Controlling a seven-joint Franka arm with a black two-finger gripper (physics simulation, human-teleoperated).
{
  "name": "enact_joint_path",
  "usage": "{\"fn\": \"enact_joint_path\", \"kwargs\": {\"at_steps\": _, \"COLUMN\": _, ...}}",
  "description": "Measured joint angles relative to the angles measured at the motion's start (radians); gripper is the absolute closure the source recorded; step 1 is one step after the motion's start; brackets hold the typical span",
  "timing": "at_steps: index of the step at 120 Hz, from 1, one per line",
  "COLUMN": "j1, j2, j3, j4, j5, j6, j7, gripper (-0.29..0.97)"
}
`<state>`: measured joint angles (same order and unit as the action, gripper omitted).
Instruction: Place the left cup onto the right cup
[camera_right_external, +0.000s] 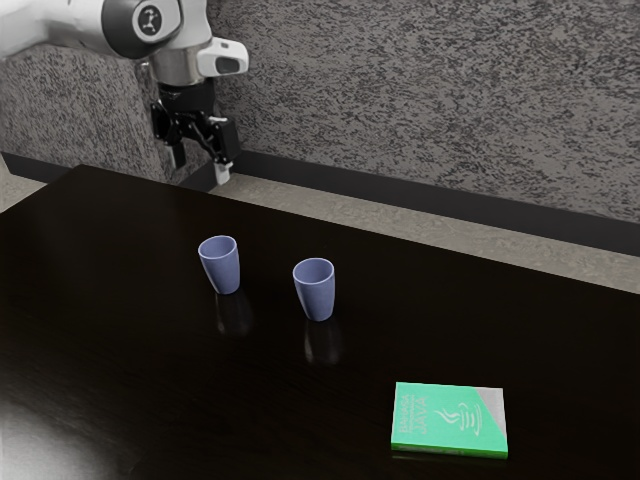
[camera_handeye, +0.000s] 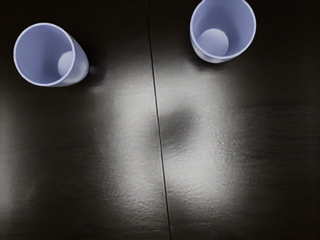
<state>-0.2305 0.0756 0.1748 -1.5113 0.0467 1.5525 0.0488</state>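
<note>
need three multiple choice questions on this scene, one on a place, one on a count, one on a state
1. Where is the green book?
A. between the cups
B. against the wall
C. right of both cups in the exterior view, nearer the camera

2. How many cups stand on the table?
A. two
B. one
C. three

3. How is the tool?
A. shut on a cup
B. open, above the table
C. open around a cup

Key: C, it lies in front and to the right of the right cup; A, the left cup and right cup, upright and apart; B, its jaws stand apart, nothing between.
</note>
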Motion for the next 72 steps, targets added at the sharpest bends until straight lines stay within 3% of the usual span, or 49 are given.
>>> {"fn": "enact_joint_path", "kwargs": {"at_steps": 36, "j1": 0.01, "j2": 0.004, "j3": 0.001, "j4": -0.021, "j5": 0.001, "j6": 0.05, "j7": -0.002, "gripper": 0.0}}
{"fn": "enact_joint_path", "kwargs": {"at_steps": 72, "j1": 0.059, "j2": 0.119, "j3": 0.013, "j4": -0.023, "j5": -0.04, "j6": 0.125, "j7": -0.004, "gripper": 0.09}}
